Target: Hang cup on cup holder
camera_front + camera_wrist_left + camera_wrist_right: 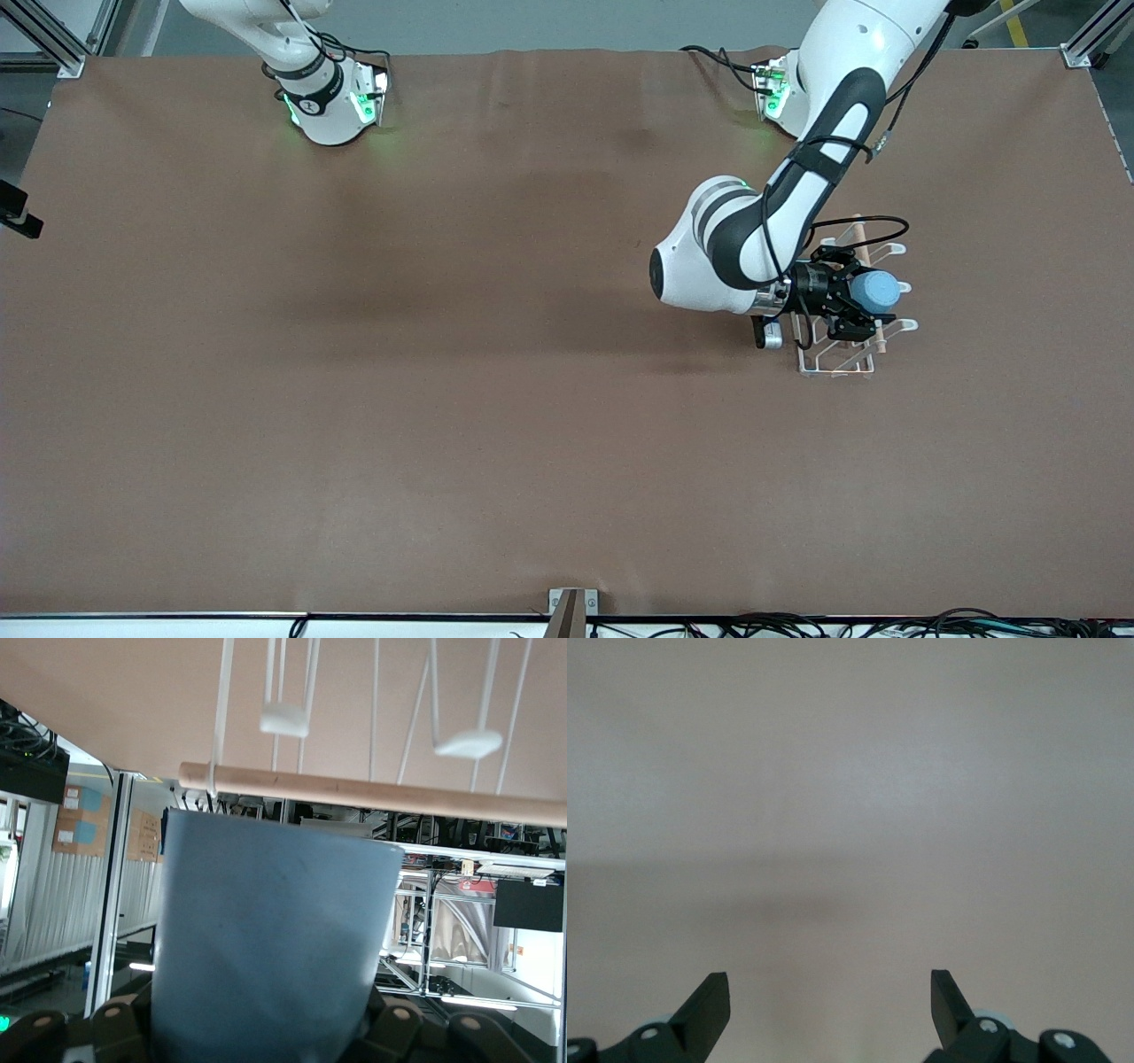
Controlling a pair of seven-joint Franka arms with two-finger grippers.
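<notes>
Left tool (852,310) clamps the cup (877,291) over the cup holder (837,365), its wooden rod (372,793) just ahead. Right tool (830,1005) waits, fingers spread, over bare tabletop (850,815).

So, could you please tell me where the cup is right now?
The cup is held in the left tool, over the cup holder toward the left arm's end of the table; in the left wrist view it sits beside the rack's wooden rod.

One cup (880,291), one cup holder (837,361) (perhaps six prongs), two arms.
</notes>
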